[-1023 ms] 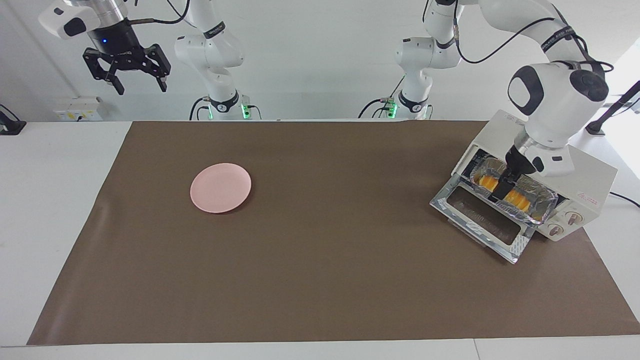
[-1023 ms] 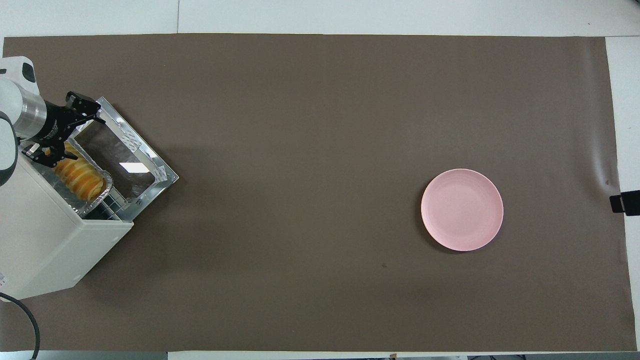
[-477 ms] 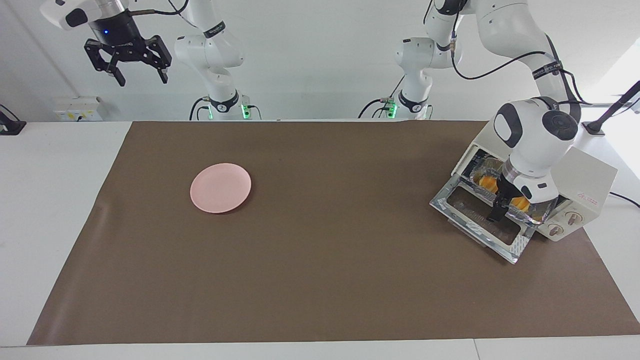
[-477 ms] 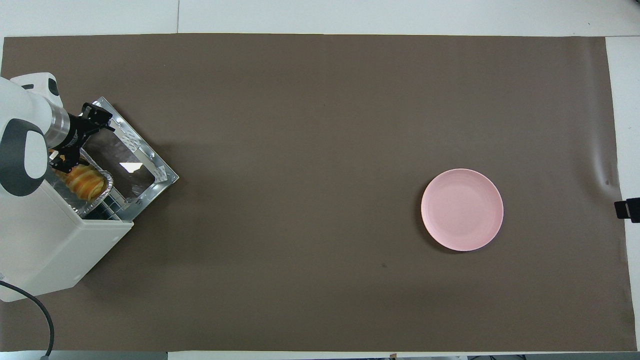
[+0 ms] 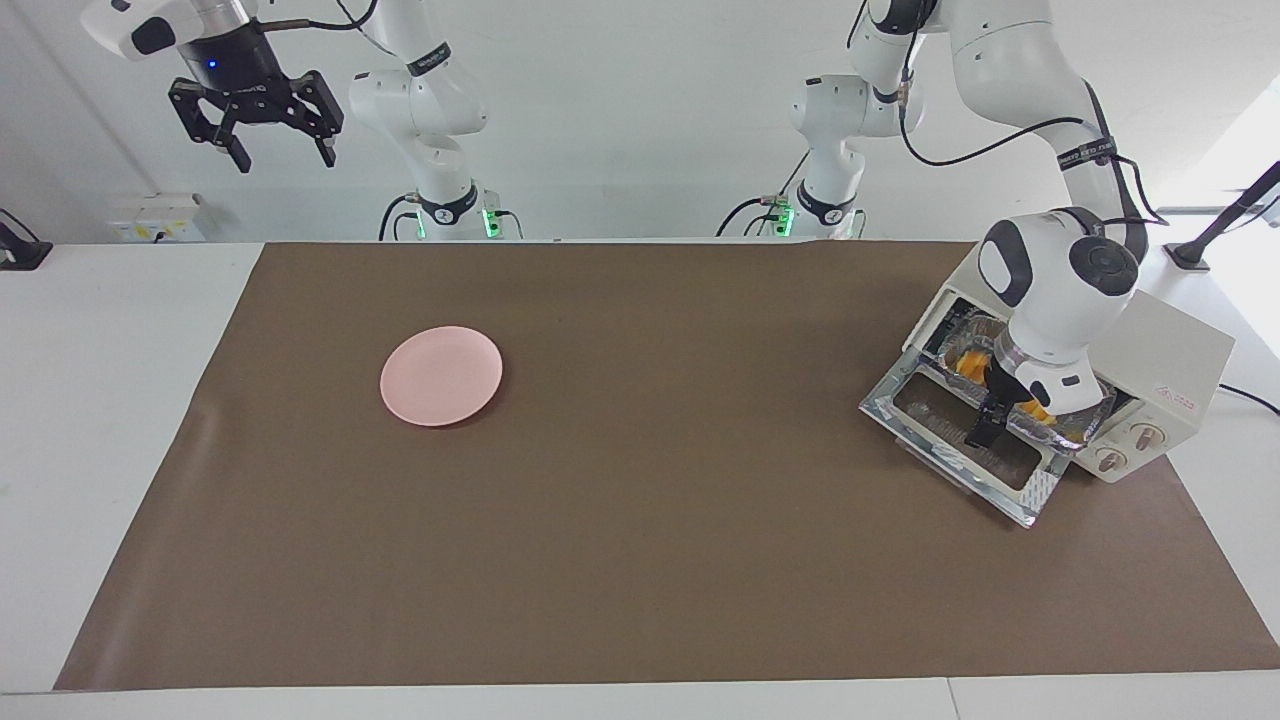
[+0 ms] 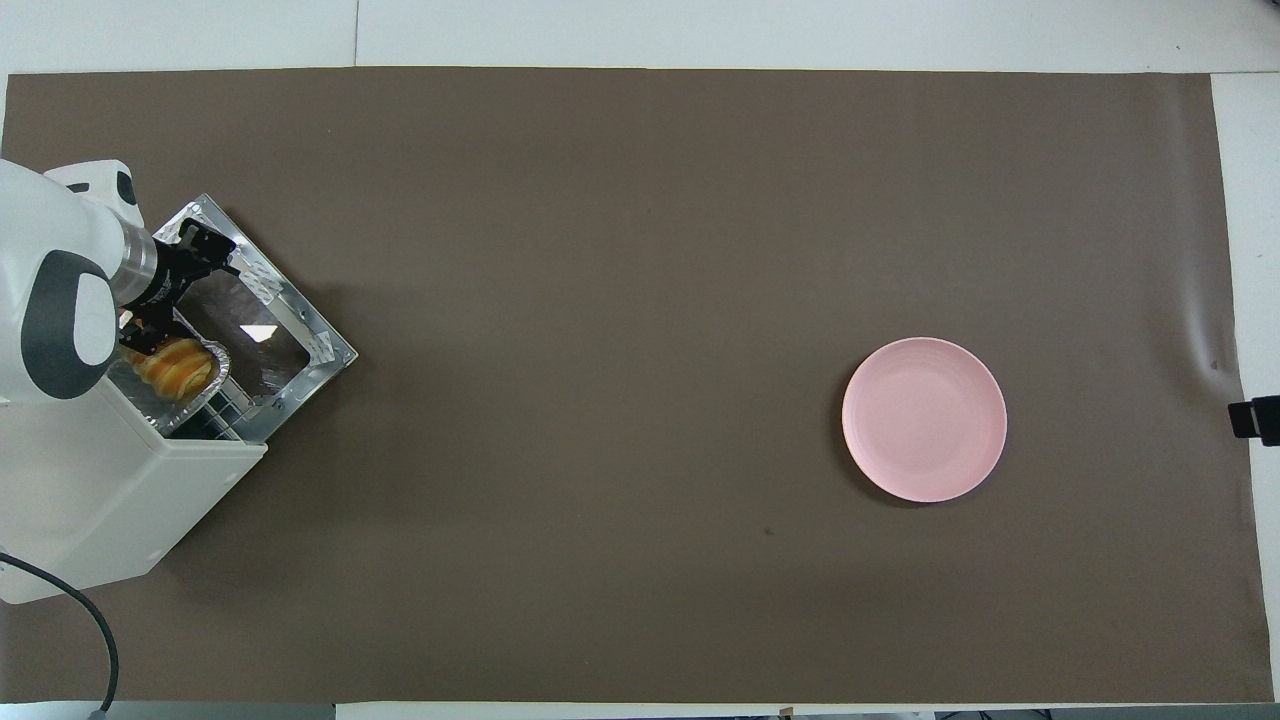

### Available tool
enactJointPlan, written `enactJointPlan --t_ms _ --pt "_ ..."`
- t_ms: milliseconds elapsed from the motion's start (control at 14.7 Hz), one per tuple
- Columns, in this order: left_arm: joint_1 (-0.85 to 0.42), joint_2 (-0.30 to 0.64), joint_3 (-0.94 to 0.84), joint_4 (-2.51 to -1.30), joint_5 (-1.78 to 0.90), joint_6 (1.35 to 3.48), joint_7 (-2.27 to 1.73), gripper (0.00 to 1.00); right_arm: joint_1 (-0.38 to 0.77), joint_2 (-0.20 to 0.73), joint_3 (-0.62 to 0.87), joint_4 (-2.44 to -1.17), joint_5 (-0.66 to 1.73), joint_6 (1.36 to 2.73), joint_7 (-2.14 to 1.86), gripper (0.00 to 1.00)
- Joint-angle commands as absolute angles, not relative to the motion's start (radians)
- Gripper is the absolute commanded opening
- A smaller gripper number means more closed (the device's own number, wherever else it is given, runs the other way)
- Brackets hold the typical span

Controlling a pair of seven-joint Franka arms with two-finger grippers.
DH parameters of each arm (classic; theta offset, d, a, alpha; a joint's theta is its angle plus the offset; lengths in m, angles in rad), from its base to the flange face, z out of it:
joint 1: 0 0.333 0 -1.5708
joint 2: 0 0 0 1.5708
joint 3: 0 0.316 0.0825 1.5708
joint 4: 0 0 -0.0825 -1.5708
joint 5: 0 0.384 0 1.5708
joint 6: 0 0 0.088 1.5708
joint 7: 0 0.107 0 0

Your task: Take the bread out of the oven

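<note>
Fingers of the left gripper [image 5: 990,415] stand apart, astride the near edge of the crinkled foil tray [image 5: 1085,412]; one fingertip hangs over the glass of the dropped door [image 5: 945,435], the other sits low at the bread [image 6: 180,365], and whether it touches the loaf cannot be told. Bread lies in the tray at the mouth of the oven [image 5: 1170,360], partly hidden under the wrist, with orange ridges showing to either side of the fingers. Oven stands at the left arm's end of the table, door fully down on the brown mat [image 5: 650,520]. Well apart from these fingers, toward the right arm's end, a pink plate [image 5: 441,375] rests on the mat. Right gripper [image 5: 268,150] waits raised above the table's edge at its own end, fingers spread, holding nothing.
</note>
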State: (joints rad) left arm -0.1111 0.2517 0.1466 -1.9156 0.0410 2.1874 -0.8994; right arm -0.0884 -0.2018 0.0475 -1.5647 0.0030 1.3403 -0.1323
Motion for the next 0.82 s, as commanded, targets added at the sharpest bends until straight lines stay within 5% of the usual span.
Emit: enactJointPlan --t_ms 0,136,341,750 --pt "-0.104 0.247 0.147 -1.979 0.063 2.244 -0.899 0.41 -0.103 -0.219 0.055 -1.583 0.002 1.338 -0.150 1.00" --pt "-0.104 0.247 0.147 -1.979 0.067 2.246 -0.864 0.00 -0.103 -0.219 0.055 -1.583 0.002 1.338 -0.150 1.00" --pt "-0.145 0.252 0.143 -1.951 0.120 2.224 -0.824 0.00 -0.103 -0.219 0.055 -1.583 0.002 1.338 -0.150 1.00" --pt "-0.447 0.340 0.138 -1.721 0.120 2.160 -0.801 0.00 -0.098 -0.235 0.052 -1.583 0.002 1.305 -0.153 1.00"
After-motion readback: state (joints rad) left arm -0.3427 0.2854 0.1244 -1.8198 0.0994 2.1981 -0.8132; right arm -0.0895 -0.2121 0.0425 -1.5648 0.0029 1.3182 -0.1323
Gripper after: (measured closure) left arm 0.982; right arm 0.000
